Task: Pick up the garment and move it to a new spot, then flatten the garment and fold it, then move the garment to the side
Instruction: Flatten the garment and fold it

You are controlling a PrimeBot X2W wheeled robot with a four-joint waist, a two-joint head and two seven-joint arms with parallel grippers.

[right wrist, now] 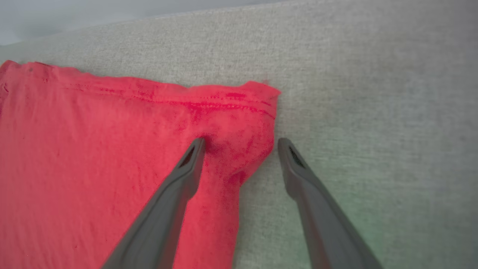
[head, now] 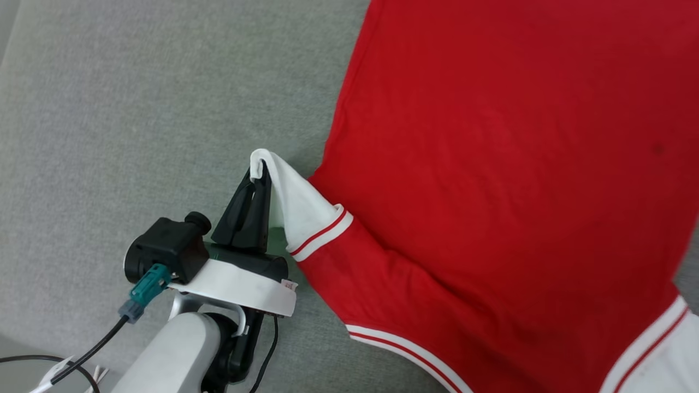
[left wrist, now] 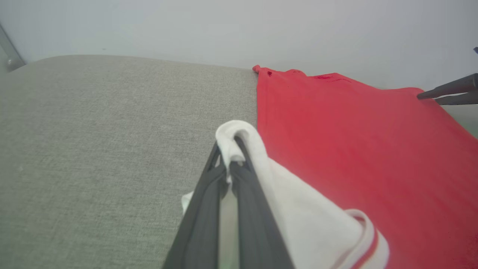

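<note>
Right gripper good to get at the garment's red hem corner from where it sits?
Probably yes. The right gripper is open and straddles the garment's hem corner: one finger over the cloth, the other over the grey surface; nothing lies between.

A grey woven upholstered surface [head: 136, 98] lies flat and plain; its rounded far edge meets a pale wall [left wrist: 239, 26], and a grey metal bar [left wrist: 9, 52] stands beside one far corner

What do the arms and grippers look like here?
Left gripper: two long black tapering fingers on a black base, white collar, pale grey forearm. A black wrist camera sits beside it, with a teal connector and black cable. Right gripper: two long dark grey fingers, slotted tips.
</note>
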